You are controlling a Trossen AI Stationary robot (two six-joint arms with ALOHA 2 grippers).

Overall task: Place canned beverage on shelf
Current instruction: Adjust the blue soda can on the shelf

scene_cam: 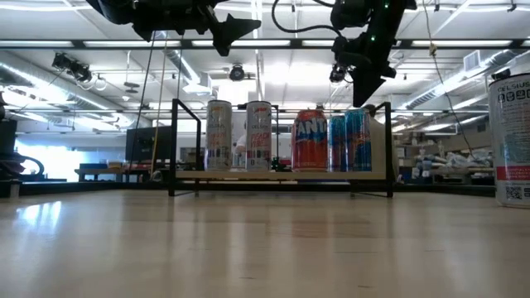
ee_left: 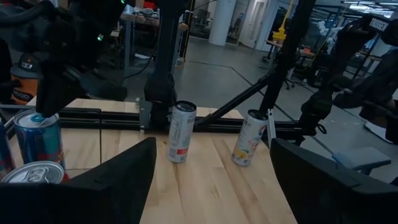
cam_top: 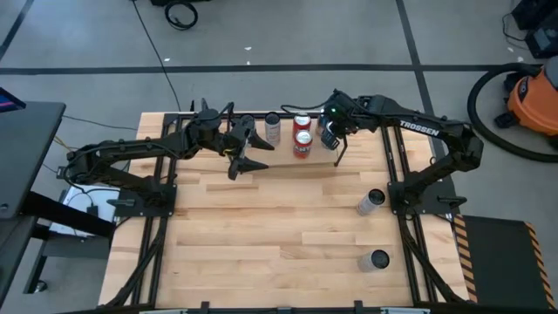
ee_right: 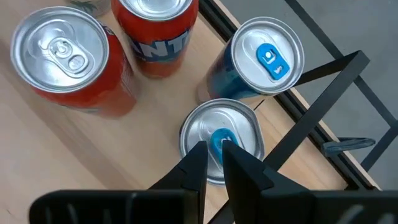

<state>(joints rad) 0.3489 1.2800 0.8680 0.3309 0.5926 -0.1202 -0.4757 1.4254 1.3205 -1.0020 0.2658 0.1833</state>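
The shelf (cam_top: 362,157) stands along the table's far edge, black rods around a wood board (scene_cam: 281,175). On it stand silver cans (scene_cam: 219,136), two red cans (ee_right: 62,56) and two blue cans (scene_cam: 348,141). My right gripper (ee_right: 214,155) is shut and points down, right over the top of the nearer blue can (ee_right: 221,134), with the other blue can (ee_right: 264,56) beside it. My left gripper (cam_top: 248,150) is open and empty, in the air over the shelf's left part. My right gripper points down from above, its shut fingertips (ee_right: 198,158) over the middle of the blue can's top (ee_right: 239,127). I cannot tell whether they touch it. The can stands upright on the shelf board.
Two more cans (cam_top: 370,201) (cam_top: 377,259) stand on the table's right half, near the right arm's base. They also show in the left wrist view (ee_left: 180,134) (ee_left: 249,137). The middle and near left of the table (cam_top: 261,227) show bare wood.
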